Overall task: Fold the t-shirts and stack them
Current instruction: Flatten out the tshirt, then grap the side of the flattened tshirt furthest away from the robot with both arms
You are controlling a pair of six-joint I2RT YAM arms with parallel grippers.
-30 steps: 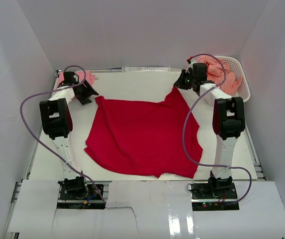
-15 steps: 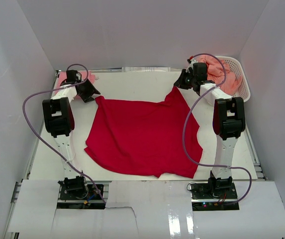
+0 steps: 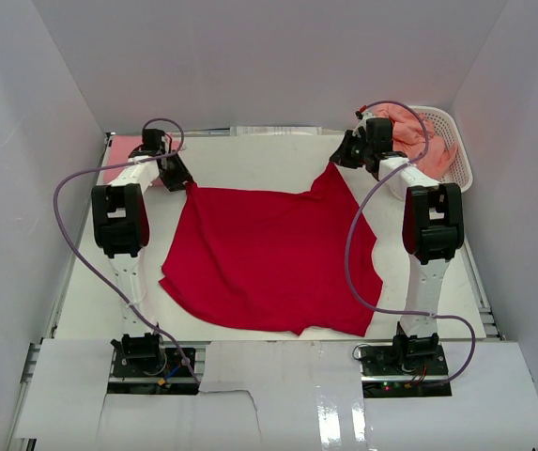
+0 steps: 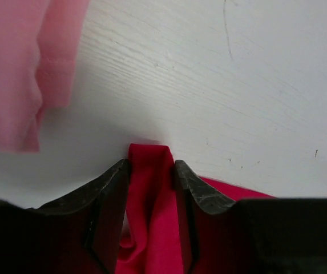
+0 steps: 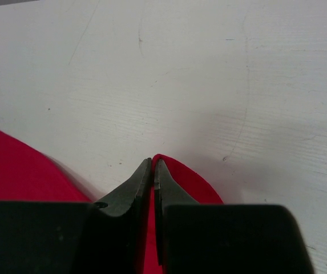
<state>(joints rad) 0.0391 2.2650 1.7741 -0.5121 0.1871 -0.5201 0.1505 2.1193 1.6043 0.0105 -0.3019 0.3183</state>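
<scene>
The left gripper (image 4: pixel 150 165) is standing half open around a fold of the red t-shirt (image 3: pixel 269 258), which is lying spread on the table (image 3: pixel 269 160); whether it is gripping, I cannot tell. The right gripper (image 5: pixel 153 161) is pinching the far right corner, fully closed. If lifting is starting now, the left fold may be slipping out.

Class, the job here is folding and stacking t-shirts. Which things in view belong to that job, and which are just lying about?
Belong to the job:
red t-shirt, spread flat
pink t-shirt, far left
orange t-shirts, heaped in the basket
left gripper and right gripper, at the red one's far corners

Just lying about:
basket
table
</scene>
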